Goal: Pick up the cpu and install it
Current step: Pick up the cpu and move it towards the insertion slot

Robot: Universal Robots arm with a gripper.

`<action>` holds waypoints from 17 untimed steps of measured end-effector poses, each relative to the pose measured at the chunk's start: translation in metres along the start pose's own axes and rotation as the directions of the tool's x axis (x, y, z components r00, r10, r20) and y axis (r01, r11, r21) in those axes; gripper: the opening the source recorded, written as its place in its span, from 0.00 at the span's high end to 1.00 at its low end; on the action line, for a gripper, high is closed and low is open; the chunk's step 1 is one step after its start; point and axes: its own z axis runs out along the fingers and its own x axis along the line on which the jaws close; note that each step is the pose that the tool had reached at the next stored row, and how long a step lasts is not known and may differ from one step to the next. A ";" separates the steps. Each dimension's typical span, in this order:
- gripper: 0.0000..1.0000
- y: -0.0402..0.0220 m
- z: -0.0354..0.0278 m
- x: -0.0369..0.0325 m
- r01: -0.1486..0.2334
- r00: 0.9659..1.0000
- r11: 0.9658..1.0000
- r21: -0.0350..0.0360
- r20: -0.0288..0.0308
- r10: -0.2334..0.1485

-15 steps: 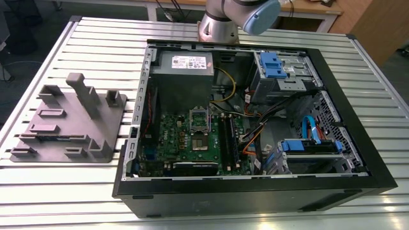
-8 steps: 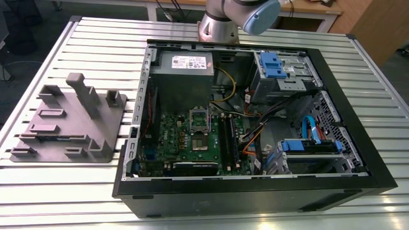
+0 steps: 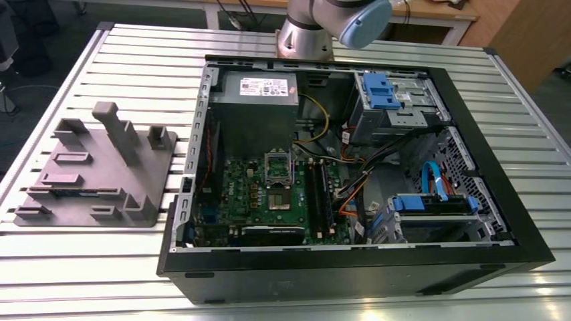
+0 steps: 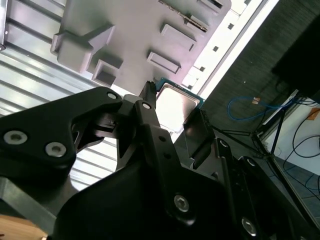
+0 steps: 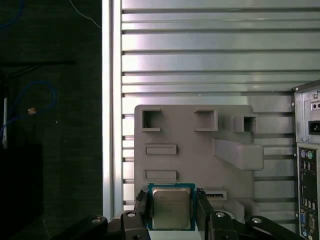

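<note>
Gripper [image 5: 172,199]: closed narrow on the cpu, with one dark finger [image 5: 142,206] against each of two opposite edges.
Cpu [image 5: 171,207]: clamped between the fingertips with its silver-grey top facing the camera, seen in both wrist views [image 4: 176,103].
Cpu relative to fingers: it sits right at the tips, and its far edge reaches slightly beyond them.
Contact: the fingers seem to bear on the green rim, though the pads themselves are hidden behind the chip.
First wrist view adds: the grey fixture [image 5: 200,150] lies on the slatted metal table [image 5: 200,50] well beyond the held chip, with the rear panel of the computer case [image 5: 307,155] at one edge.
Second wrist view adds: the black linkage of the gripper [image 4: 172,102] seen from behind, with the fixture [image 4: 135,30] past it.
Exterior view adds: the open case [image 3: 357,271] holds the green motherboard [image 3: 267,194] and its silver socket frame [image 3: 277,164].
Fixture, exterior view: it stands apart from the case, on the exterior view's left [image 3: 98,174].
Arm [image 3: 330,23]: at the table's far edge, behind the case.
</note>
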 end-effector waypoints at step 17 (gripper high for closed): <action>0.53 0.0014 0.0001 -0.0450 0.000 1.000 1.000 0.000 0.000 0.000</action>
